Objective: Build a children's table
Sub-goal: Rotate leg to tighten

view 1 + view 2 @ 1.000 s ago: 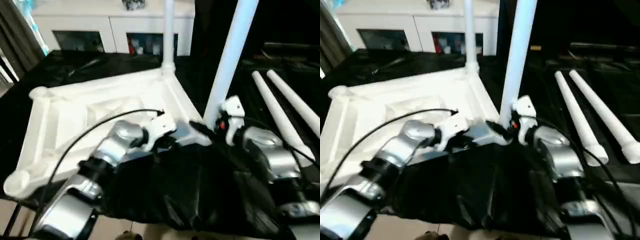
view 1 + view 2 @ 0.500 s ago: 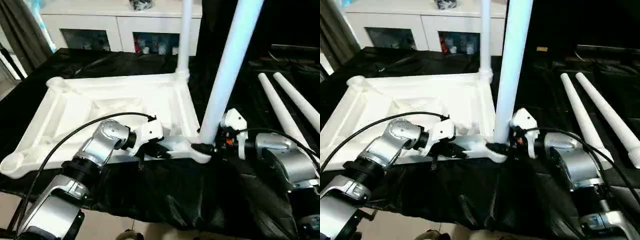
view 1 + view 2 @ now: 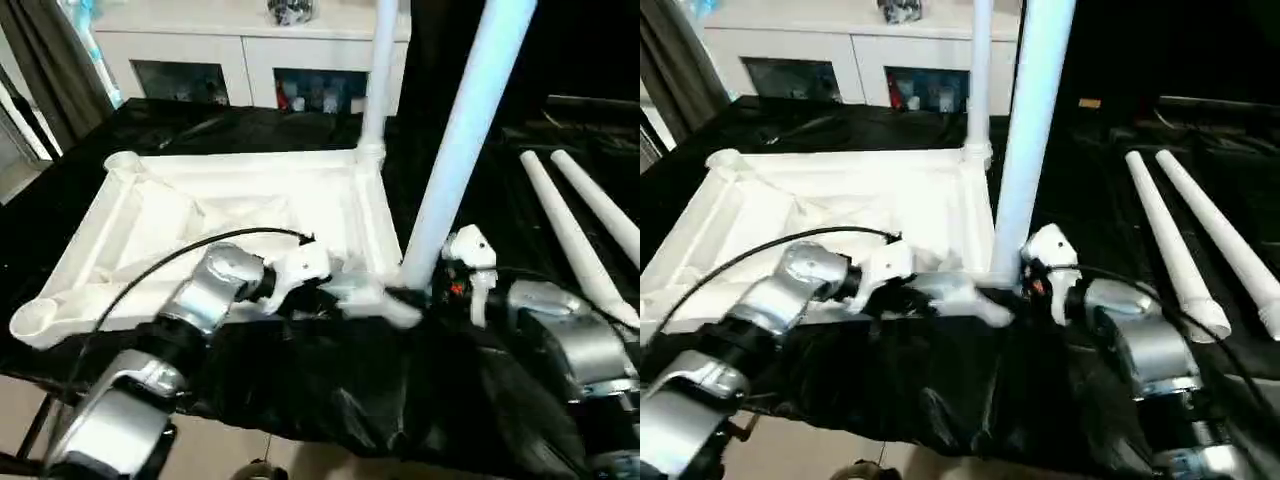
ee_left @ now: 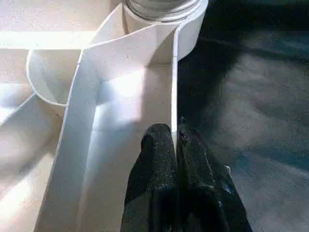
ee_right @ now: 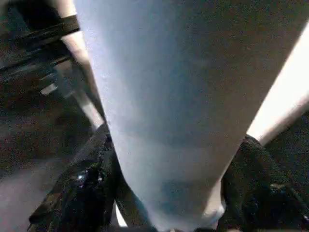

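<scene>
Black work table: tabletop upside down. Left gripper pinches rim; right gripper clamps leg. Keep leg vertical, press into socket.

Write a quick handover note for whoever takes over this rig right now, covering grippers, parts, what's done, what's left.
Left gripper: shut on the tabletop rim near its near right corner.
Right gripper: shut on the near leg, upright at that corner socket.
Tabletop lies underside up on the black work table.
Done: far leg stands in the far right socket.
Left: finish seating the held leg if needed, then fit the two spare legs lying on the right into the left sockets.
</scene>
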You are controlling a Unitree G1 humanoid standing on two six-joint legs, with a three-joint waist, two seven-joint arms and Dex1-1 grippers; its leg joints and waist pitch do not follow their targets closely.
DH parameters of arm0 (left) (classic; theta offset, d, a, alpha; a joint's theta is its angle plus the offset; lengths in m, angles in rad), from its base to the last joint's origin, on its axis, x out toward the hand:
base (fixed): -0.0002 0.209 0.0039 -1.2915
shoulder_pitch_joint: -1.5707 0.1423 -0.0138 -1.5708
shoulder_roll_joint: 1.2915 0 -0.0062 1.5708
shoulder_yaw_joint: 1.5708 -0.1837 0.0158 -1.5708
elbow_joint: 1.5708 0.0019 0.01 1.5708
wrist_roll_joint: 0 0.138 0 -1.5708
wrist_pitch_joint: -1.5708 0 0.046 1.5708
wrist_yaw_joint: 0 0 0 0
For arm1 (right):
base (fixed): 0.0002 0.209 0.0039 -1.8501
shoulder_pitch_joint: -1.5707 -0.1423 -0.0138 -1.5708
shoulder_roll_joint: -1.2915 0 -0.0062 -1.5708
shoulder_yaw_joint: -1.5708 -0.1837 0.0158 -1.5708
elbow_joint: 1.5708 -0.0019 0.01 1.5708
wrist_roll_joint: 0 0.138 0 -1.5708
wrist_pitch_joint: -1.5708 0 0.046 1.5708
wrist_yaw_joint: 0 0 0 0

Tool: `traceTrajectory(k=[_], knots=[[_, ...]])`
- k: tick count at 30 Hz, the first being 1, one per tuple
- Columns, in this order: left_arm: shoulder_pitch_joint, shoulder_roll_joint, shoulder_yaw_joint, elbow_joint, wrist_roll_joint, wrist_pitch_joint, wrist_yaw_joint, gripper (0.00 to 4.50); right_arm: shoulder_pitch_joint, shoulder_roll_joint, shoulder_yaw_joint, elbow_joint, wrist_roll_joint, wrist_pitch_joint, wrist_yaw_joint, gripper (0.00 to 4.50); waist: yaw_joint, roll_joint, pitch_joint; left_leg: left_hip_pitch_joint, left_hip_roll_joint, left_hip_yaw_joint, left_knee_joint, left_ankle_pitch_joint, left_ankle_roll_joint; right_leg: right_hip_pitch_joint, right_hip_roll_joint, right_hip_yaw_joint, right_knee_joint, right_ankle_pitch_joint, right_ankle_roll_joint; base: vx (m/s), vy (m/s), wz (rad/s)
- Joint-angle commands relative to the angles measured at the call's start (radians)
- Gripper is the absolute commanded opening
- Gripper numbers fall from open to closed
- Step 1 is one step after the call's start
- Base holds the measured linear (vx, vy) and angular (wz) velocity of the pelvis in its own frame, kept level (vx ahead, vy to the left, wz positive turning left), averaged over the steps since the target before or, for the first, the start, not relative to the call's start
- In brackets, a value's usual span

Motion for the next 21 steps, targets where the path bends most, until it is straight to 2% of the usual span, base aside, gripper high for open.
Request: traceTrajectory(k=[1, 2, 4, 6, 8, 10, 11, 12, 14, 15, 18, 21], knots=[[-0.056, -0.092, 0.040, 0.005, 0.004, 0.040, 0.187, 0.00, 0.003, 0.120, 0.018, 0.075, -0.022, 0.053, -0.178, 2.59, -0.014, -0.015, -0.058, 0.032, 0.056, -0.032, -0.083, -0.315, -0.015, 0.027, -0.065, 0.042, -0.089, -0.408, -0.193, 0.000, 0.000, 0.00], [-0.058, -0.101, 0.042, 0.008, 0.007, 0.047, 0.207, 0.00, -0.001, 0.133, 0.013, 0.083, -0.025, 0.054, -0.202, 2.58, -0.021, -0.017, -0.058, 0.034, 0.053, -0.036, -0.085, -0.341, -0.028, 0.025, -0.064, 0.037, -0.094, -0.444, -0.181, 0.000, 0.000, 0.00], [-0.068, -0.153, 0.045, 0.019, 0.024, 0.078, 0.300, 0.00, -0.026, 0.202, -0.011, 0.135, -0.054, 0.056, -0.340, 2.58, -0.029, -0.013, -0.055, 0.038, 0.053, -0.036, -0.085, -0.361, -0.034, 0.019, -0.064, 0.039, -0.101, -0.466, -0.168, 0.000, 0.000, 0.00], [-0.072, -0.178, 0.044, 0.023, 0.032, 0.087, 0.336, 0.00, -0.042, 0.235, -0.024, 0.161, -0.060, 0.051, -0.397, 2.58, -0.037, -0.014, -0.055, 0.035, 0.050, -0.040, -0.087, -0.383, -0.035, 0.023, -0.064, 0.035, -0.105, -0.497, -0.150, 0.000, 0.000, 0.00], [-0.071, -0.226, 0.038, 0.018, 0.037, 0.093, 0.368, 0.00, -0.079, 0.302, -0.055, 0.208, -0.063, 0.035, -0.510, 2.58, -0.043, -0.011, -0.056, 0.034, 0.049, -0.041, -0.087, -0.383, -0.028, 0.020, -0.065, 0.036, -0.110, -0.490, -0.141, 0.000, 0.000, 0.00], [-0.069, -0.240, 0.027, 0.014, 0.039, 0.072, 0.360, 0.00, -0.095, 0.325, -0.057, 0.223, -0.065, -0.009, -0.528, 2.58, -0.052, -0.011, -0.057, 0.029, 0.048, -0.043, -0.090, -0.384, -0.026, 0.023, -0.061, 0.033, -0.108, -0.471, -0.142, 0.000, 0.000, 0.00], [-0.069, -0.242, 0.025, 0.014, 0.037, 0.068, 0.356, 0.00, -0.098, 0.332, -0.062, 0.224, -0.061, -0.022, -0.528, 2.58, -0.052, -0.009, -0.058, 0.032, 0.049, -0.041, -0.089, -0.388, -0.023, 0.020, -0.062, 0.035, -0.109, -0.459, -0.143, 0.000, 0.000, 0.00], [-0.068, -0.240, 0.024, 0.016, 0.036, 0.055, 0.348, 0.00, -0.099, 0.341, -0.073, 0.218, -0.053, -0.030, -0.519, 3.14, -0.054, -0.010, -0.059, 0.027, 0.049, -0.041, -0.089, -0.381, -0.017, 0.024, -0.062, 0.036, -0.106, -0.435, -0.149, 0.000, 0.000, 0.00], [-0.067, -0.237, 0.023, 0.016, 0.037, 0.042, 0.344, 0.00, -0.098, 0.345, -0.079, 0.211, -0.048, -0.031, -0.510, 3.28, -0.052, -0.010, -0.061, 0.024, 0.050, -0.039, -0.090, -0.356, -0.006, 0.027, -0.061, 0.038, -0.101, -0.386, -0.161, 0.000, 0.000, 0.00], [-0.062, -0.225, 0.022, 0.010, 0.036, 0.024, 0.320, 0.00, -0.095, 0.330, -0.071, 0.203, -0.057, -0.041, -0.485, 3.28, -0.052, -0.010, -0.062, 0.023, 0.050, -0.038, -0.090, -0.341, -0.003, 0.029, -0.060, 0.038, -0.097, -0.355, -0.172, 0.000, 0.000, 0.00], [-0.049, -0.203, 0.017, -0.009, 0.024, 0.012, 0.276, 0.00, -0.086, 0.294, -0.048, 0.188, -0.071, -0.056, -0.443, 3.64, -0.050, -0.011, -0.064, 0.019, 0.050, -0.035, -0.087, -0.310, 0.011, 0.034, -0.060, 0.039, -0.090, -0.299, -0.191, 0.000, 0.000, 0.00], [-0.024, -0.166, 0.009, -0.043, 0.009, -0.013, 0.197, 0.00, -0.064, 0.235, -0.024, 0.162, -0.071, -0.069, -0.353, 3.64, -0.047, -0.013, -0.067, 0.016, 0.050, -0.033, -0.083, -0.271, 0.032, 0.039, -0.062, 0.040, -0.085, -0.257, -0.206, 0.000, 0.000, 0.00]])
